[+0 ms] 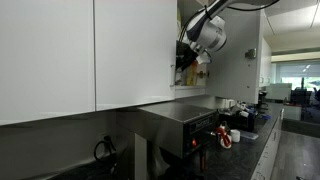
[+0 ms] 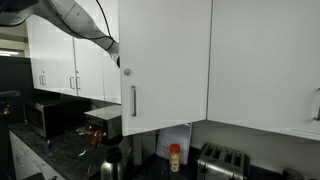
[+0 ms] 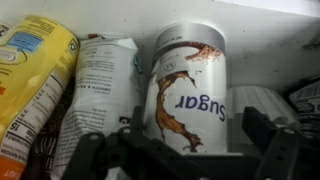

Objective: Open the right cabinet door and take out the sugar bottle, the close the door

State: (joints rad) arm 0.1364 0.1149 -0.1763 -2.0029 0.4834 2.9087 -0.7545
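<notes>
The sugar bottle (image 3: pixel 190 90) is a pale cylinder with a brown swirl and the word "Sugar", which reads upside down in the wrist view. It stands upright on the cabinet shelf. My gripper (image 3: pixel 185 150) is open, with one dark finger on each side of the bottle's upper part and a small gap to it. In an exterior view the gripper (image 1: pixel 203 38) is inside the open cabinet. The right cabinet door (image 2: pixel 165 60) is swung open, its bar handle (image 2: pixel 133 100) near the left edge, and my arm passes behind it.
A yellow bag (image 3: pixel 30 80) and a white paper bag (image 3: pixel 105 90) stand close beside the bottle. A pale ribbed container (image 3: pixel 255 105) stands on its other side. Below are a toaster (image 2: pixel 220 160), a small red-capped bottle (image 2: pixel 174 157) and a microwave (image 2: pixel 45 115).
</notes>
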